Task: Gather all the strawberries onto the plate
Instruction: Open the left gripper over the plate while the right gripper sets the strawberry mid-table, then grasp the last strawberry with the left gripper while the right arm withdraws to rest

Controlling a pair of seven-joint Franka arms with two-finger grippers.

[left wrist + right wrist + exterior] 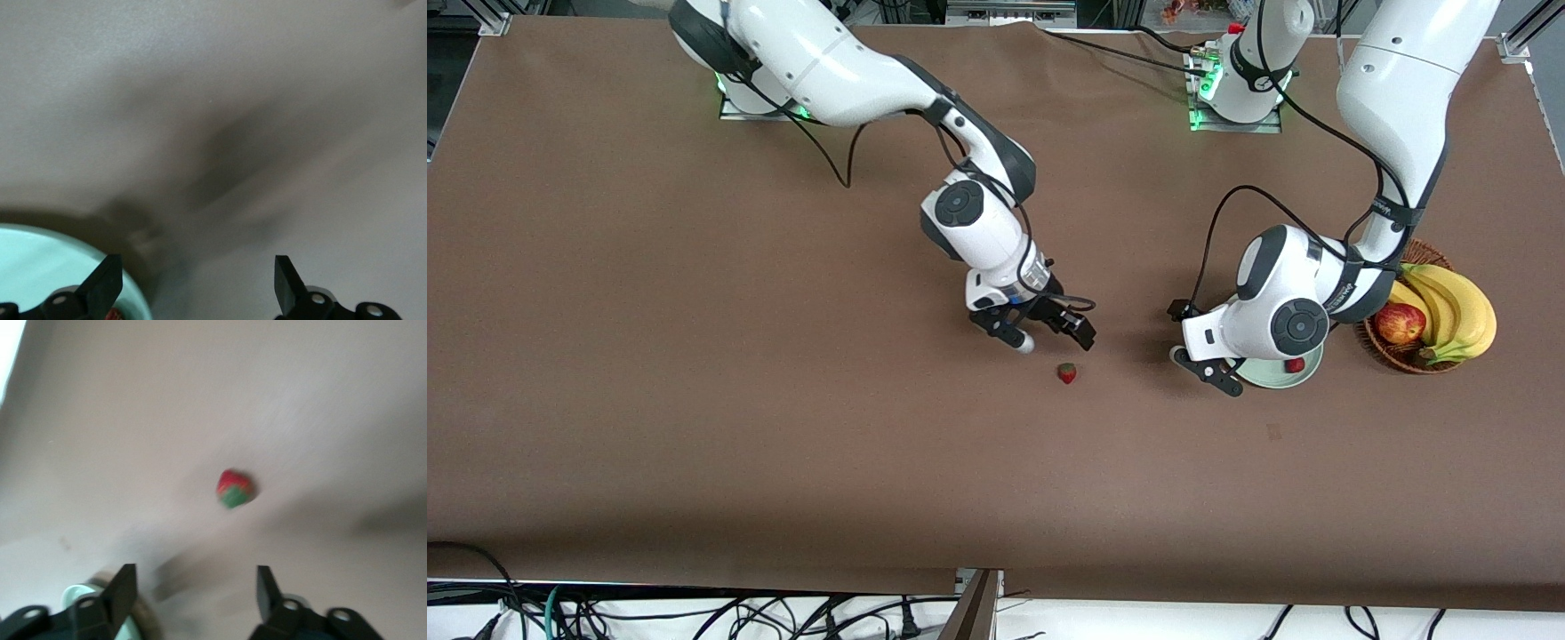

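Observation:
One strawberry (1067,373) lies on the brown table, nearer the front camera than my right gripper (1049,338). That gripper hangs open and empty well above the table; in the right wrist view the strawberry (233,488) lies ahead of the open gripper (195,593). The mint-green plate (1276,378) lies beside the basket, largely hidden under my left arm. A second strawberry (1295,364) lies in it. My left gripper (1190,345) is open and empty at the plate's edge. The left wrist view shows the plate's rim (40,267) by one finger (103,287). A third strawberry is partly in view on the plate.
A brown wicker basket (1405,356) with bananas (1458,311) and a red-yellow apple (1400,323) stands at the left arm's end of the table, next to the plate. Cables hang along the table's front edge.

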